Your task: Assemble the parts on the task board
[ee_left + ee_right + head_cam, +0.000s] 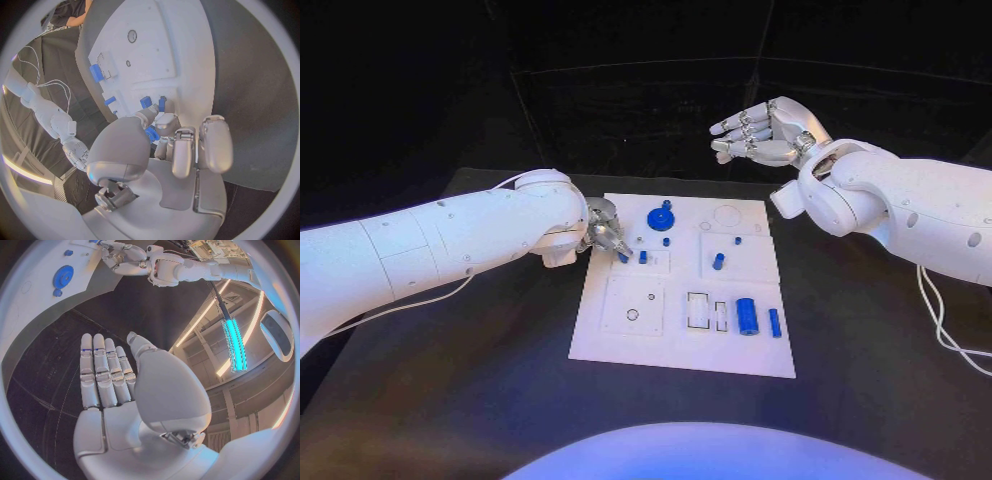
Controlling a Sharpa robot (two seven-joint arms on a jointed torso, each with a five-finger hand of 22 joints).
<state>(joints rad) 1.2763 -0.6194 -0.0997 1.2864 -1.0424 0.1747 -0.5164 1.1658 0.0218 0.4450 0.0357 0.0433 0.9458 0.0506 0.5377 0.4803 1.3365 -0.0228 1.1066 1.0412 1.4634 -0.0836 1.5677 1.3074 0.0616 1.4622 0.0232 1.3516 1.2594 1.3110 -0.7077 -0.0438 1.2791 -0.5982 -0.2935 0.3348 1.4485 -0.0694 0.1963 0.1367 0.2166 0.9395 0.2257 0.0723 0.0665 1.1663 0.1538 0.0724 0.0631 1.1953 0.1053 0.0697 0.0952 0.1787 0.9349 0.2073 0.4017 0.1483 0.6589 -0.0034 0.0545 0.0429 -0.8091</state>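
Blue part [152, 133] pinched in the left robot hand [606, 231] at the task board's [678, 350] edge; right robot hand [764, 130] empty, fingers apart, well above.

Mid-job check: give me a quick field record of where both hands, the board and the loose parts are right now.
board: white task board in the middle of the black table
left hand: silver left hand at the board's left edge, pinching a small blue part between its fingertips
right hand: silver right hand raised beyond the board's far right corner, holding nothing, fingers straight in its wrist view
round part: blue disc-shaped part near the far edge
cylinder: blue cylinder on the board's near right, slim blue bar beside it
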